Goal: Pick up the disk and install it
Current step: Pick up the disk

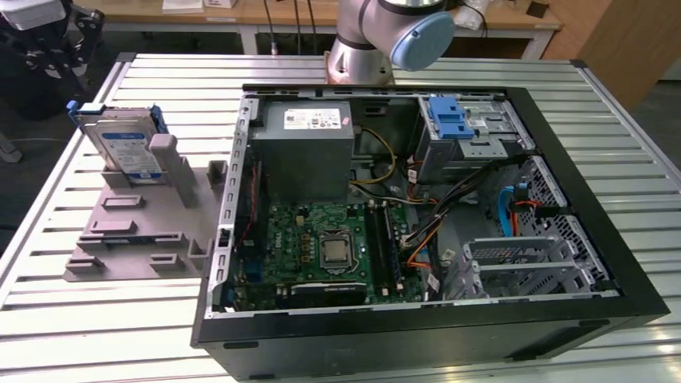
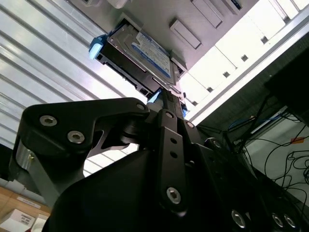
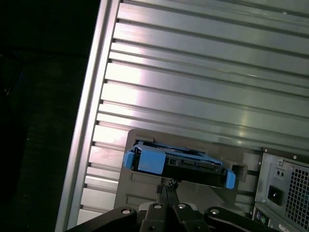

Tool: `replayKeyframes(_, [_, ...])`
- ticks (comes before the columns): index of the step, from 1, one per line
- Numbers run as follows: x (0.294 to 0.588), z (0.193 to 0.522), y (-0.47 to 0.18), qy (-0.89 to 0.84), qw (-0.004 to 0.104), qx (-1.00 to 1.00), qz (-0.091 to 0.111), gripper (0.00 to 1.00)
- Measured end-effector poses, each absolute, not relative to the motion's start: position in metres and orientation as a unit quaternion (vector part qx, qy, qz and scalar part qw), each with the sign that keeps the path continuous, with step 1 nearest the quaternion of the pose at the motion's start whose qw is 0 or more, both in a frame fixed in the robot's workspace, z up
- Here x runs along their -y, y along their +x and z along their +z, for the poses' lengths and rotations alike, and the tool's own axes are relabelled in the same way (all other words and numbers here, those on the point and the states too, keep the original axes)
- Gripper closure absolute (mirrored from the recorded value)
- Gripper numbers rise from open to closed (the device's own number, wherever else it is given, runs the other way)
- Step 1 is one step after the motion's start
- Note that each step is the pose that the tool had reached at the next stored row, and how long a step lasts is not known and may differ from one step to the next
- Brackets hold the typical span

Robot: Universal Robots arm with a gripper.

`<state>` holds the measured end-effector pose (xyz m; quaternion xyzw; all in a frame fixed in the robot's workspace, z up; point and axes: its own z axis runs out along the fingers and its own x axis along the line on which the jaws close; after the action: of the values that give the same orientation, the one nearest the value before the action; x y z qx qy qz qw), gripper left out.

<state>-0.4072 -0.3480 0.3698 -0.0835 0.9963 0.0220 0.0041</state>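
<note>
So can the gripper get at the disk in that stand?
Probably yes. The disk stands upright in the grey stand, its top edge bare and nothing over it. In the first wrist view the gripper is close to that edge with nothing between.

You see the black gripper (image 2: pixel 166 99) in the foreground, its tip pointing at the disk (image 2: pixel 145 50). The disk leans tilted on a grey stand (image 2: pixel 193 21), label showing, with its blue carrier bracket (image 2: pixel 96 47) around the edge. The ribbed metal table (image 2: pixel 43 58) lies under the stand, and loose cables (image 2: pixel 270 140) trail past the table's edge. You cannot tell whether tip and disk touch.
</note>
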Motion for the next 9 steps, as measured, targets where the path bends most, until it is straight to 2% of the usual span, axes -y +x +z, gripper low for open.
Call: replayKeyframes(9, [0.3480, 0.3698, -0.4072, -0.095, 0.004, -0.995, 0.022, 0.89])
